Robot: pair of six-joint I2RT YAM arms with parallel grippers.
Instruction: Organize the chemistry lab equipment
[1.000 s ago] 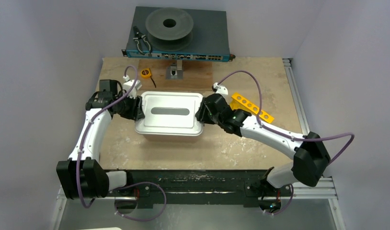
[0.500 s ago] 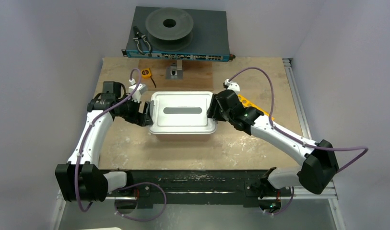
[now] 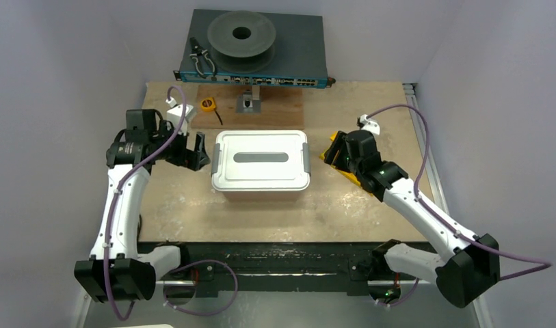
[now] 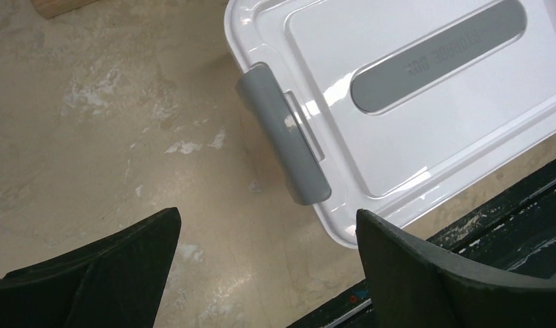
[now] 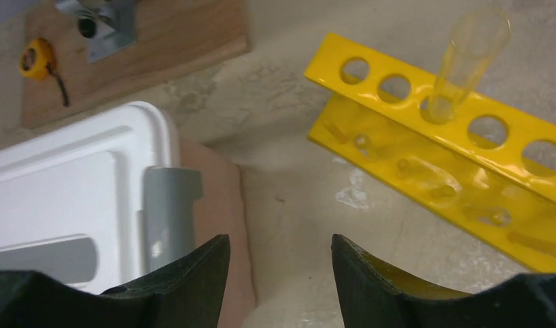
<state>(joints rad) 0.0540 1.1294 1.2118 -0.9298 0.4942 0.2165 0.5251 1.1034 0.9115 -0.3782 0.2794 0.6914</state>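
Your two arms flank the white storage box (image 3: pixel 260 174), which sits lid-on in the middle of the table (image 3: pixel 186 205). The left gripper (image 3: pixel 197 152) hangs spread wide and empty just beside the box's left grey latch (image 4: pixel 283 133). The right gripper (image 3: pixel 333 152) is about half open and empty between the right grey latch (image 5: pixel 167 212) and the yellow holed rack (image 5: pixel 515 140). The rack lies to the right of the box, apart from it, with one clear tube (image 5: pixel 466 58) standing upright in a middle hole. No other lab pieces show, and whether they are inside the box cannot be told. The step in hand looks to be moving the right arm off the box to the yellow rack. If you work the latches, take one side at a time, meet each latch square to its long edge, and keep the other arm ready to steady the box so it does not slide. Swing your right wrist clear of the tube, which would likely tip at a light knock
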